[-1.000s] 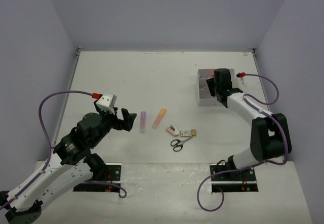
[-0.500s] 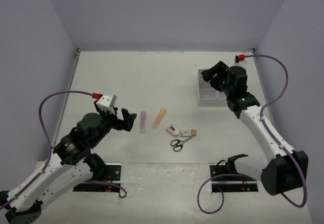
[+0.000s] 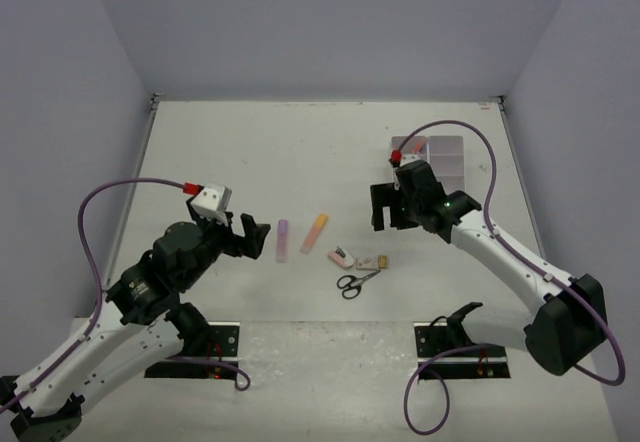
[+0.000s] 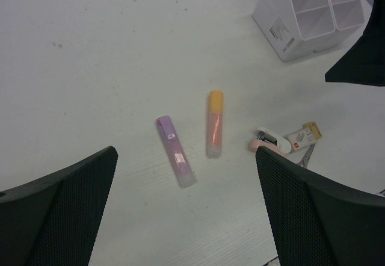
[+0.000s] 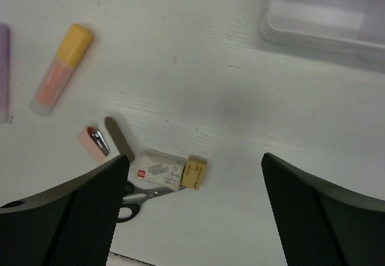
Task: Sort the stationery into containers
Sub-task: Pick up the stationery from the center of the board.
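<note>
Your right tool [image 3: 388,209] hangs above the tabletop [image 3: 300,152] with its jaws spread wide and nothing between them, so it holds no item. Just below it lies a tight cluster: a small white packet [image 5: 157,170] with a tan piece [image 5: 194,173] touching its end, a pink item [image 5: 94,143] just beside, and the black-handled scissors [image 5: 139,197], which seem to go partly under the packet. If you come down here without care, the jaws can catch two things together, or push one aside and scatter the others. The orange highlighter [image 3: 315,232] and the lilac highlighter [image 3: 282,239] lie near your left tool [image 3: 250,234], which is also spread and empty. Their round bodies may roll when nudged. The organiser box [image 4: 277,34] stands well apart at the far right. It looks light, and a careless arm can shift it.
</note>
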Controlling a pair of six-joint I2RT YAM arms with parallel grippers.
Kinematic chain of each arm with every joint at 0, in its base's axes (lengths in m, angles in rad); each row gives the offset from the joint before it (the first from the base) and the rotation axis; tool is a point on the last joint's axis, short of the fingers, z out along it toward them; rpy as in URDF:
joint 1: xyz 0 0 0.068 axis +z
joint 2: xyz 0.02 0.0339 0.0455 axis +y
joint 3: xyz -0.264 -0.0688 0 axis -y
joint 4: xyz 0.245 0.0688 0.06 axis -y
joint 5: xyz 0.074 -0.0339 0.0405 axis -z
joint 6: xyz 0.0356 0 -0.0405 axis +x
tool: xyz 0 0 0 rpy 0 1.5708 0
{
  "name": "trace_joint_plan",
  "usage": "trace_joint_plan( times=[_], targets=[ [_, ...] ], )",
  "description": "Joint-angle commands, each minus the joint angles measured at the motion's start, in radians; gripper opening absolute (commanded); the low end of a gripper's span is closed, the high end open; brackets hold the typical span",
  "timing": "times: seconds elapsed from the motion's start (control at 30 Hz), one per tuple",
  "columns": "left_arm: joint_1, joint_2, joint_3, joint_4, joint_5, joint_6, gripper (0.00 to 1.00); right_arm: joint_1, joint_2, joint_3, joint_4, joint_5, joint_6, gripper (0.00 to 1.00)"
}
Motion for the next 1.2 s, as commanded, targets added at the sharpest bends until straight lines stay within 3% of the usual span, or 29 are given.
trace_joint_plan(
  times=[0.0, 0.17, 0.27, 0.47, 0.53, 0.63, 1.17],
  targets=[
    [-0.001, 0.016, -0.001, 0.022, -0.012, 0.018, 1.0, -0.001, -0.051, -0.059, 0.055, 0.167, 0.134, 0.99],
    [-0.001, 0.016, -0.001, 0.022, -0.011, 0.018, 1.0, -0.001, -0.11, -0.182, 0.208, 0.148, 0.216, 0.99],
    [-0.002, 0.017, 0.0, 0.023, -0.006, 0.019, 1.0, -0.001, 0.013, -0.14, 0.142, 0.139, 0.289, 0.95],
    [-0.001, -0.003, -0.002, 0.025, -0.009, 0.018, 1.0, 0.045, 0.176, -0.142, 0.149, 0.109, 0.35, 0.66],
    [-0.003, -0.004, -0.001, 0.026, -0.008, 0.018, 1.0, 0.052, 0.191, -0.147, 0.157, 0.109, 0.355, 0.64],
    [-0.001, 0.006, -0.002, 0.025, -0.002, 0.021, 1.0, 0.076, 0.204, -0.141, 0.167, 0.108, 0.36, 0.54],
    [-0.001, 0.027, -0.002, 0.028, 0.008, 0.022, 1.0, 0.132, 0.294, -0.123, 0.081, 0.112, 0.38, 0.47]
  ],
)
